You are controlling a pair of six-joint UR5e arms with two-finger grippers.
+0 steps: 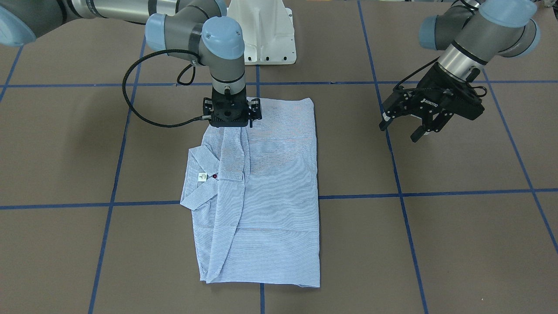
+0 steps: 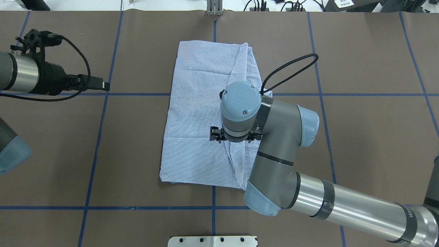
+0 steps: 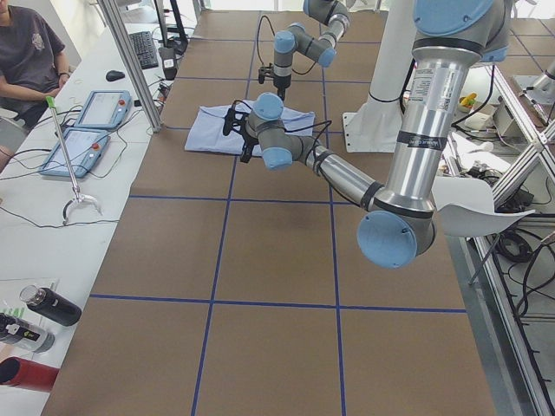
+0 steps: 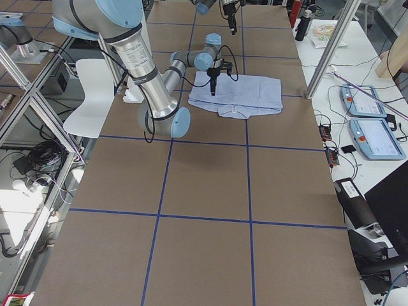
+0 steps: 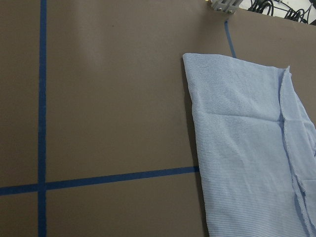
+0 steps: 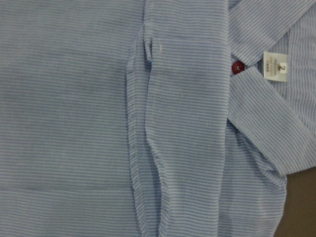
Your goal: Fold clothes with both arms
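Note:
The clothes are one light blue-and-white striped shirt (image 1: 270,196) (image 2: 199,113), folded into a long rectangle flat on the brown table. Its collar (image 1: 198,183), white neck label (image 1: 202,177) (image 6: 275,66) and a red button (image 6: 238,67) show on one side. My right gripper (image 1: 231,117) points straight down over the shirt's end nearest the robot base. Its jaws look spread and open, and the cloth below lies flat. My left gripper (image 1: 403,131) hangs open over bare table, well off to the shirt's side. The left wrist view shows the shirt's (image 5: 242,138) edge from a distance.
Blue tape lines (image 1: 401,192) divide the brown table into squares. The white pedestal base (image 1: 261,30) stands just behind the shirt. Beyond the table's far edge, a person (image 3: 30,52) sits at a side table with teach pendants (image 3: 82,130) and bottles (image 3: 48,303).

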